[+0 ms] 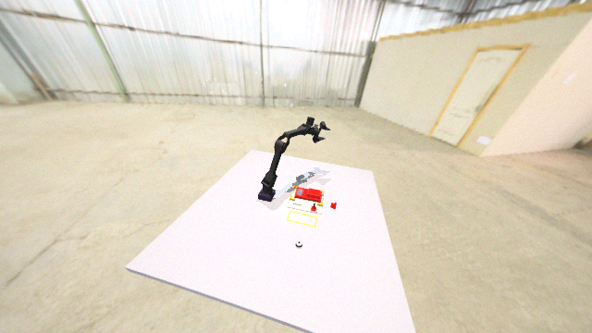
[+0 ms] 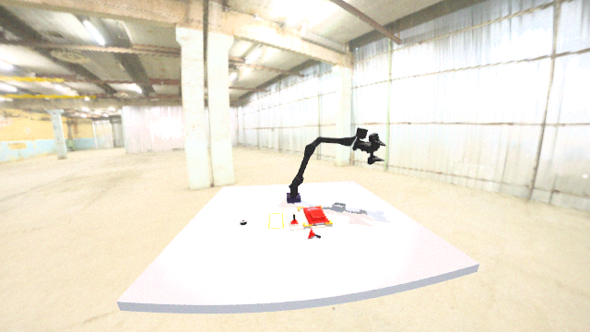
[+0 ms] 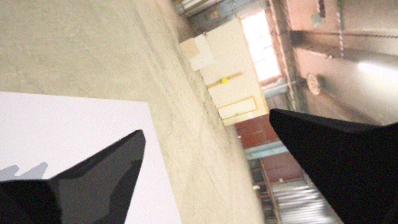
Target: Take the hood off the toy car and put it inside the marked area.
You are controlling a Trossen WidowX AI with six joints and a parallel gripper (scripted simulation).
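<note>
The toy car (image 1: 309, 194) (image 2: 315, 216) is red with yellow corner parts and sits on the table. Its red top shows a raised part; the hood's edges are too small to make out, but no loose hood shows. The marked area (image 1: 302, 223) (image 2: 269, 220) is a yellow rectangle outline beside the car, with nothing inside it. My gripper (image 1: 326, 133) (image 2: 383, 152) (image 3: 207, 125) is open and empty. It is high above the table, up and away from the car, touching nothing. The wrist view shows neither car nor marked area.
A red piece with a black handle (image 1: 314, 208) (image 2: 294, 221) stands between car and marked area. Another red piece (image 1: 333, 205) (image 2: 312, 234) lies beside the car. A small black-and-white round thing (image 1: 299, 244) (image 2: 243, 222) lies beyond the marked area. A grey block (image 2: 338, 207) is behind the car.
</note>
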